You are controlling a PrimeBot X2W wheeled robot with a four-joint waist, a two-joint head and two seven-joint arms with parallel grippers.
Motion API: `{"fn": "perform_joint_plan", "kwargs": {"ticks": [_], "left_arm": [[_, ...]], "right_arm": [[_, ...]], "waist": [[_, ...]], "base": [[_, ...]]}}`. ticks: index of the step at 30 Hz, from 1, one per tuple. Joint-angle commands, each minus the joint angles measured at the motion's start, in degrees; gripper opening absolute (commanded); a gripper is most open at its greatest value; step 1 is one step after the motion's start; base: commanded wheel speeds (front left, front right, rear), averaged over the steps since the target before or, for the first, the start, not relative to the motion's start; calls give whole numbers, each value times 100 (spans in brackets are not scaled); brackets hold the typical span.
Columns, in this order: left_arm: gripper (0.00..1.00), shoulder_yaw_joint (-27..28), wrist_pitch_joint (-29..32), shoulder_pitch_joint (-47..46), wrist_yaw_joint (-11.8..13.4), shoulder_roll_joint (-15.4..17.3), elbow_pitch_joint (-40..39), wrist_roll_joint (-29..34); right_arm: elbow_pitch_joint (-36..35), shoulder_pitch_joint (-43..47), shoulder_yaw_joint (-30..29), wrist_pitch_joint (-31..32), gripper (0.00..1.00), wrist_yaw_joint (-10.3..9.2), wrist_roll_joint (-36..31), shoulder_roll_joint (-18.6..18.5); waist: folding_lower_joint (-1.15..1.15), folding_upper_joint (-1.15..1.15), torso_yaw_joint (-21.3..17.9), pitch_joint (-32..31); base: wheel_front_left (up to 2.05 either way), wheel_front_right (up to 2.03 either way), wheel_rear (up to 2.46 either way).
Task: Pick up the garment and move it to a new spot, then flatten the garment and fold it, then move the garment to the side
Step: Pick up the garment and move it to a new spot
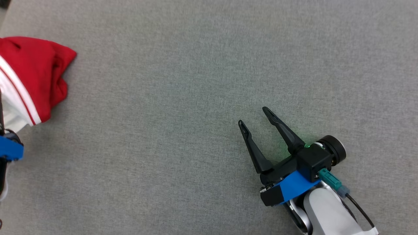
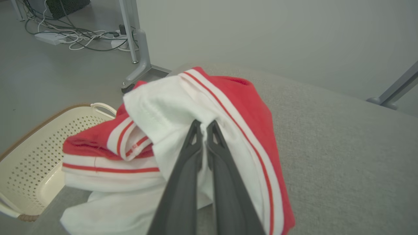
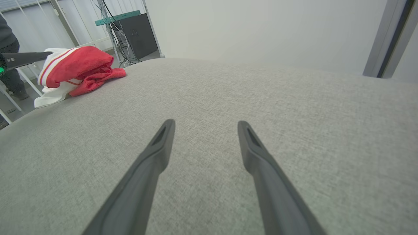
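Observation:
The garment (image 1: 36, 75) is a crumpled red and white piece with red stripes, bunched at the left edge of the grey table (image 1: 183, 81). In the left wrist view my left gripper (image 2: 204, 125) is shut, its two dark fingers pinching a white fold of the garment (image 2: 235, 117). The right wrist view shows the garment (image 3: 76, 67) far off at the table's left corner, with a dark finger of the left gripper reaching into it. My right gripper (image 1: 253, 117) hovers over bare table at the lower right, open, nothing between its fingers (image 3: 160, 147).
A cream perforated laundry basket (image 2: 32, 156) stands on the floor just beyond the table edge by the garment. Table legs (image 2: 137, 42), cables and a power strip (image 2: 49, 37) lie on the floor behind. A person's leg (image 3: 9, 55) shows at the far left.

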Motion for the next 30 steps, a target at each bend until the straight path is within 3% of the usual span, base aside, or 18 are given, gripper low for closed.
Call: {"fn": "perform_joint_plan", "kwargs": {"ticks": [1, 6, 13, 30], "left_arm": [[0, 246, -15, -5, 12, 12, -278, 255], [0, 712, -15, 218, 12, -121, -1042, 842], [0, 785, -15, 496, 12, -257, -1968, 1263], [0, -15, -16, 1231, 11, -547, -3444, 1867]], "right_arm": [[37, 84, -5, -1, 100, -1, 119, -38], [85, 184, 3, -1, 100, -1, 362, -39], [15, 385, -58, -1, 100, -1, 554, -39], [-844, 1179, 101, -3, 100, -1, 872, -34]], "waist": [[-1, -2, -41, -193], [-1, -2, -130, -596], [-1, -2, -508, -969], [-1, -2, -2826, -931]], "base": [[0, 0, 0], [0, 0, 0], [0, 0, 0], [0, 0, 0]]}}
